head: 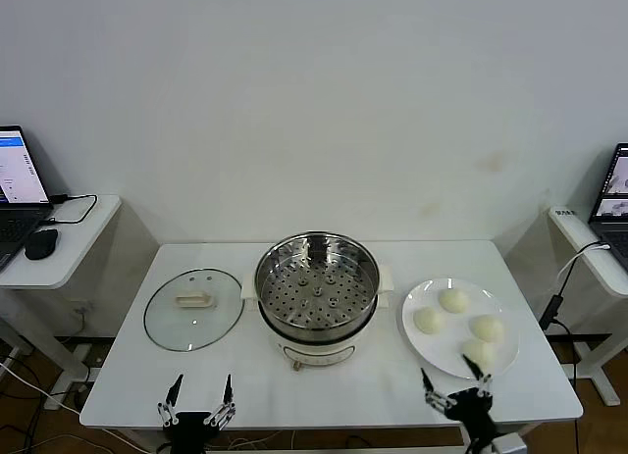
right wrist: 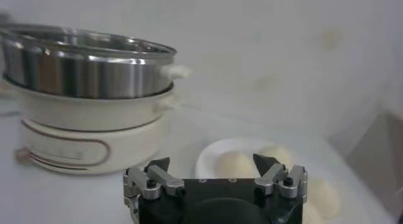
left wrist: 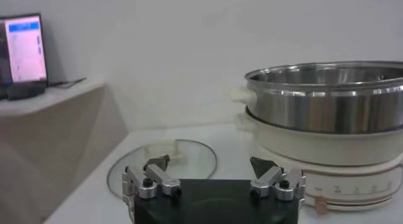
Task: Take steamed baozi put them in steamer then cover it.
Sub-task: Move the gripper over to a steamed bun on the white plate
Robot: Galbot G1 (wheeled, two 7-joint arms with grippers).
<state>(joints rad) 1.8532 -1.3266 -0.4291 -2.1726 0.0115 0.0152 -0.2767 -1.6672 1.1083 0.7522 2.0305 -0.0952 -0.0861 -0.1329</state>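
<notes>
On the white table (head: 294, 395), lower frame, both grippers, left (head: 200, 390) and right (head: 456, 382), gape empty; soft buns (head: 453, 300) at right could dent if pinched hard.

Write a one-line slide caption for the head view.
Open steamer between lid and four baozi, unloaded.

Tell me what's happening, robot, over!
Left gripper and right gripper open, empty, at near table edge. Four baozi on plate. Steamer empty, cover beside it. Nothing blocking.
</notes>
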